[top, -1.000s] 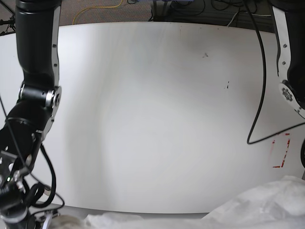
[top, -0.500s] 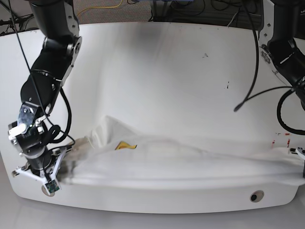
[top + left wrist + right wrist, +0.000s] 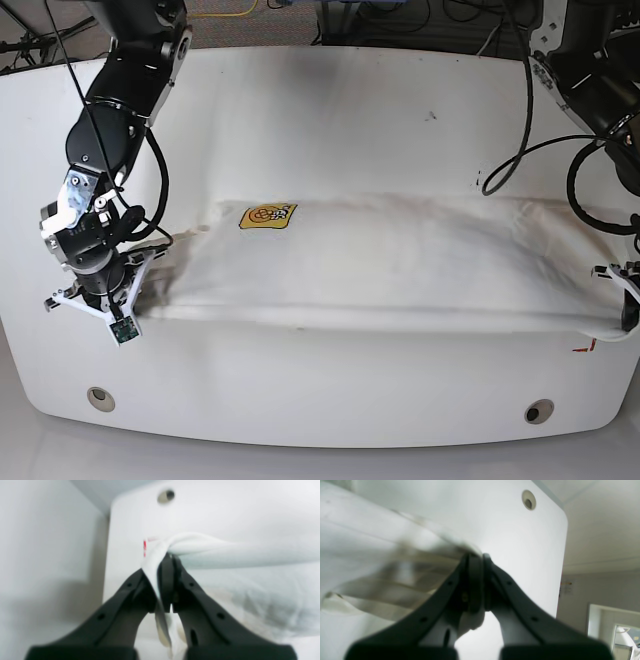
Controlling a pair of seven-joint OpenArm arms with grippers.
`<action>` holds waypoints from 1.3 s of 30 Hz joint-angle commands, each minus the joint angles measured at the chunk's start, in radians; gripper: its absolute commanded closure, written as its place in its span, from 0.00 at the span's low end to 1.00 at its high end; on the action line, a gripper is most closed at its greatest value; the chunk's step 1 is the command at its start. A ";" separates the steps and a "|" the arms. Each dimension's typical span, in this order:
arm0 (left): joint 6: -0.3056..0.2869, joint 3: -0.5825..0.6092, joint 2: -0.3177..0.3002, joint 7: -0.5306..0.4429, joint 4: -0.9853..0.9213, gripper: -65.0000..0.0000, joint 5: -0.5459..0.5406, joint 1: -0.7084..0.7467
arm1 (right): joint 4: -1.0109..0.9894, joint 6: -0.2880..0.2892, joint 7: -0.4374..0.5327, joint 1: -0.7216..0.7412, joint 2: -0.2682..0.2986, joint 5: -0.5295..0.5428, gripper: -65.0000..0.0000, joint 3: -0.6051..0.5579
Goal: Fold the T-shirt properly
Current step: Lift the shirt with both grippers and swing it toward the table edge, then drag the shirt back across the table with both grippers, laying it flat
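T-shirt (image 3: 400, 260) dragged farther up table; both grippers (image 3: 167, 557) (image 3: 476, 556) pinching blurred hem.

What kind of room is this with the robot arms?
Probably a robot lab or workshop: a bare white table, loose cables on the floor behind it, and two arms stretching a T-shirt flat.

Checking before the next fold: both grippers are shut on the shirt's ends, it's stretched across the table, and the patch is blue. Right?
Not quite: the patch on the T-shirt is yellow-orange, as the base view shows. The left gripper and right gripper are shut on its ends.
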 commanded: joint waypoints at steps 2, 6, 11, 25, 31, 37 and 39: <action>0.010 -0.003 -0.025 -0.020 0.011 1.00 0.008 -0.052 | 0.021 -0.009 0.014 0.058 0.026 -0.013 1.00 0.005; 0.010 0.040 -0.025 -0.020 0.009 1.00 0.016 -0.118 | -0.011 -0.009 0.014 0.124 0.025 -0.020 1.00 0.002; 0.012 0.094 -0.026 -0.020 0.009 1.00 0.016 -0.196 | -0.065 -0.009 0.014 0.235 0.026 -0.020 1.00 -0.001; 0.017 0.201 -0.072 -0.014 -0.127 1.00 0.016 -0.650 | -0.162 -0.009 -0.045 0.680 0.124 -0.023 1.00 -0.222; 0.049 0.265 -0.109 -0.016 -0.209 1.00 0.013 -0.826 | -0.200 -0.009 -0.057 0.841 0.141 -0.023 1.00 -0.288; 0.052 0.267 -0.112 -0.014 -0.218 1.00 0.013 -0.863 | -0.198 -0.009 -0.091 0.913 0.172 -0.013 1.00 -0.292; 0.050 0.267 -0.112 -0.014 -0.213 1.00 0.011 -0.853 | -0.194 -0.009 -0.100 0.908 0.175 -0.013 1.00 -0.291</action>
